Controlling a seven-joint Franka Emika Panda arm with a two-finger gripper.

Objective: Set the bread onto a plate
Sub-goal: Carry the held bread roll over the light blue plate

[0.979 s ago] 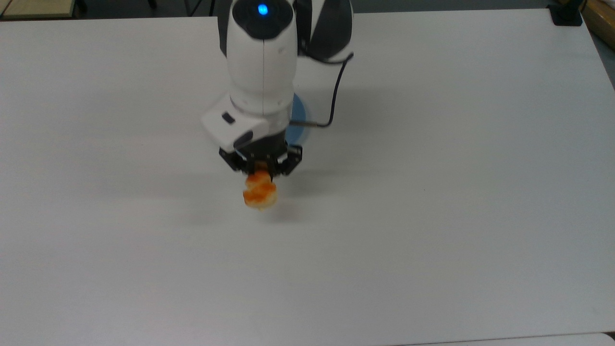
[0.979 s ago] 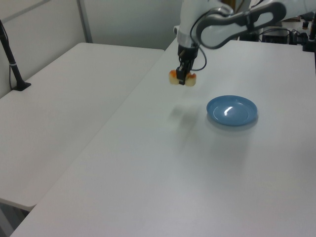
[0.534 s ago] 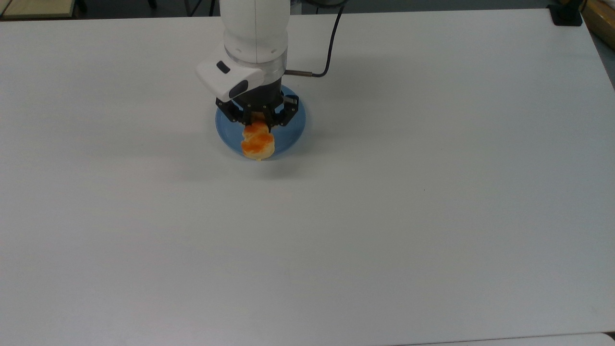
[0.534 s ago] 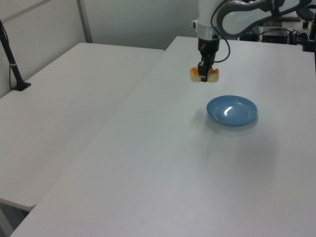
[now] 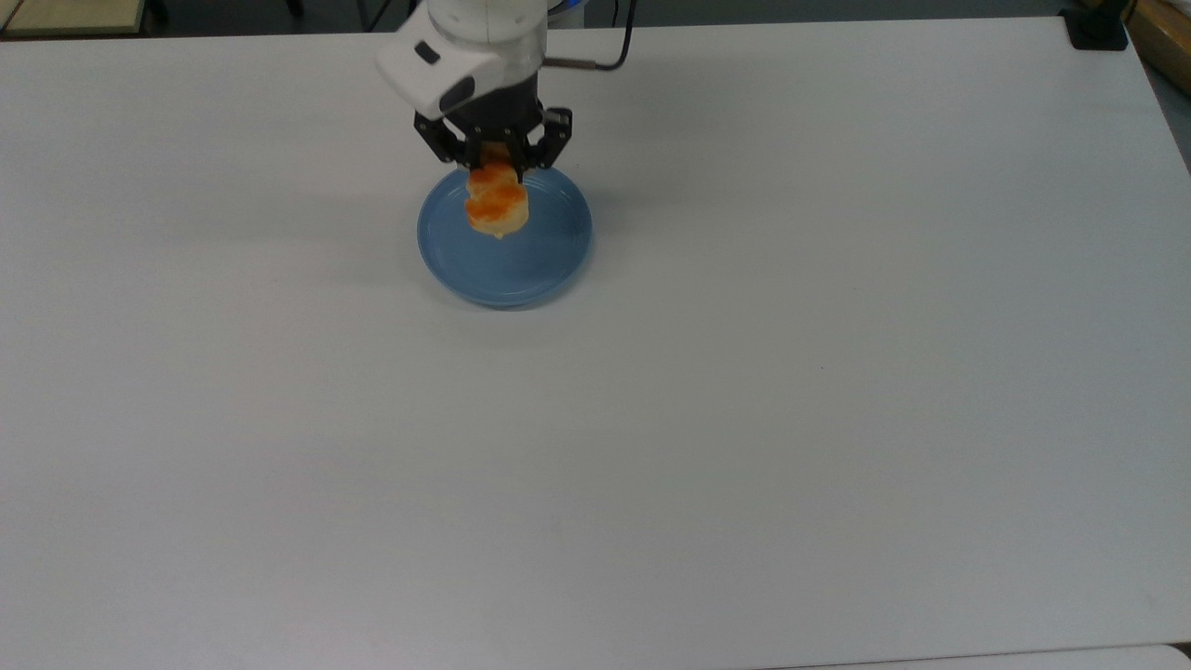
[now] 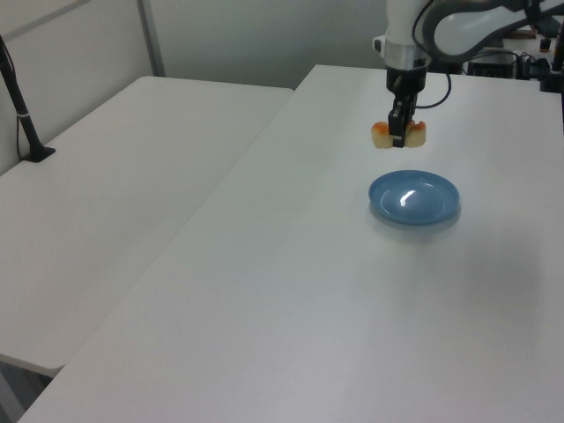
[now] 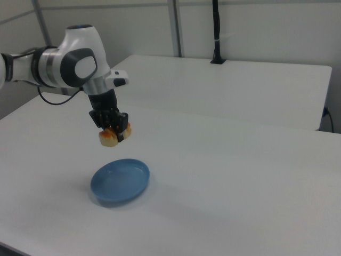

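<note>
The gripper is squeezed around the middle of the bread, holding it up in the air above the blue plate. The bread looks light and a bit soft, so the middle is a good place to hold it. The shiny plate may be slippery. It sits on a big white table in a plain room with grey walls.

The arm reaches out, wrist pointing straight down, end effector fingers clamped on the bread, held aloft.
</note>
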